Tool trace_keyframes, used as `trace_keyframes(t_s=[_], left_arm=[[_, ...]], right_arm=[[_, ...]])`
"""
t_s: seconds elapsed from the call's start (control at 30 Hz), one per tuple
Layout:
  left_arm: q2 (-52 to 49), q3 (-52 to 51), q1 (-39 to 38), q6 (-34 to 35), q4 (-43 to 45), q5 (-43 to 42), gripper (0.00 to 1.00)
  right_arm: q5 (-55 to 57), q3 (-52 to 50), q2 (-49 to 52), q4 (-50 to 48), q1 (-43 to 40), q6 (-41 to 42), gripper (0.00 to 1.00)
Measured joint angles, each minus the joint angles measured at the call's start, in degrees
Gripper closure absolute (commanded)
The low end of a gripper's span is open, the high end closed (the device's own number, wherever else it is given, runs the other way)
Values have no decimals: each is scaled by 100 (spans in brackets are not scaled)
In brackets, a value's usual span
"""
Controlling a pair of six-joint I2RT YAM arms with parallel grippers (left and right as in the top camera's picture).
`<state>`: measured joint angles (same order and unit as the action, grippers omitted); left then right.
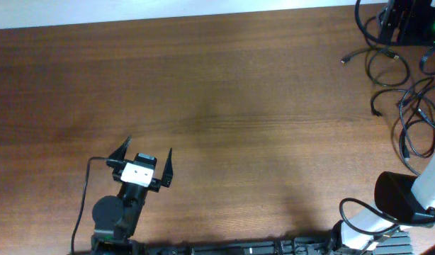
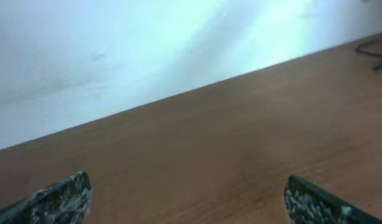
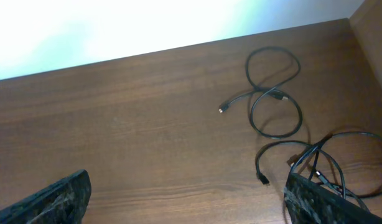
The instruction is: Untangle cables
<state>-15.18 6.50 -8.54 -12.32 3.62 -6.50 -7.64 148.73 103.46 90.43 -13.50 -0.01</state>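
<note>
- the cables (image 1: pixel 410 106) lie at the far right of the table (image 1: pixel 239 85), in loose black loops that cross one another.
- in the right wrist view, one cord (image 3: pixel 275 93) lies in a figure-eight a little apart from the bunch (image 3: pixel 331 165), whose loops overlap at the right edge of that view.
- the left gripper (image 1: pixel 148 152) sits at the near left, well apart from the cables, with its jaws wide apart and nothing between them.
- the right gripper (image 3: pixel 186 193) faces the cables from high above, jaws also wide apart and empty, touching no cord.
- judged from this, the task has hardly begun: no cord is gripped or pulled free.
- left to do: reach the bunch, lift a cord, and draw each one out until none cross.
</note>
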Motion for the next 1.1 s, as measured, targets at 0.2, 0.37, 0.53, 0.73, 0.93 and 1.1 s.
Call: trace_keyframes(t_s=[0.2, 0.37, 0.53, 0.73, 0.93, 1.1], left_arm=[[393, -520, 0, 337, 400, 219, 1], [713, -566, 39, 533, 216, 435, 1], [1259, -570, 129, 732, -367, 555, 1], [1438, -581, 365, 1231, -815, 638, 1], [1438, -581, 522, 1368, -815, 656, 1], [1438, -581, 551, 1340, -815, 656, 1]], right_arm=[[0, 0, 0, 4, 0, -2, 1], [0, 0, 0, 4, 0, -4, 2], [0, 0, 0, 2, 0, -2, 1], [0, 0, 0, 7, 0, -4, 1], [0, 0, 0, 2, 0, -2, 1], [0, 0, 0, 2, 0, -2, 1]])
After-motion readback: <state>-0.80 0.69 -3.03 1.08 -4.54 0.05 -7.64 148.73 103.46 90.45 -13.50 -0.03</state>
